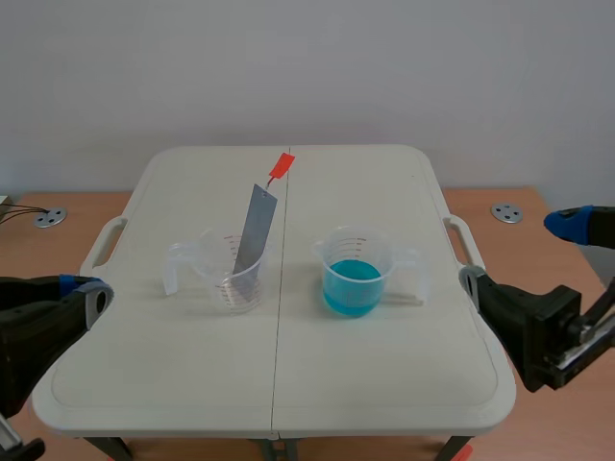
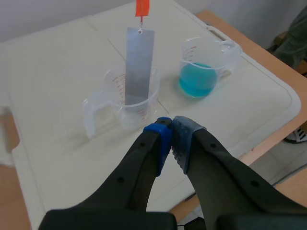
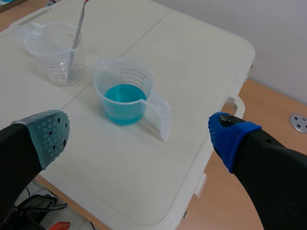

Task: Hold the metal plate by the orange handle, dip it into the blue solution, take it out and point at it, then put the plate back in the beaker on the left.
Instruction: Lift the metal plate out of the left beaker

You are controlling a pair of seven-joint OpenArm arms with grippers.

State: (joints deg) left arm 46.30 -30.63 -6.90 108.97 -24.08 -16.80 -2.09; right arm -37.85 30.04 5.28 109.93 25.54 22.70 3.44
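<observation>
A grey metal plate [image 1: 255,226] with an orange handle [image 1: 281,166] leans upright in the clear beaker [image 1: 231,279] left of the table's middle. A second clear beaker [image 1: 354,274] to its right holds blue solution [image 1: 352,280]. My left gripper [image 1: 91,293] is shut on nothing at the table's left edge; in the left wrist view its fingertips [image 2: 171,125] meet just short of the beaker [image 2: 129,98] holding the plate [image 2: 139,67]. My right gripper [image 3: 139,134] is open near the table's right edge, with the blue beaker [image 3: 123,91] ahead of it and apart from both fingers.
The white folding table [image 1: 279,384] has carry handles at its left [image 1: 101,245] and right [image 1: 466,240] sides. It stands on a wooden surface with two metal discs [image 1: 50,217] [image 1: 506,212]. The left beaker's handle [image 1: 176,264] points left; the right one's handle [image 1: 413,274] points right.
</observation>
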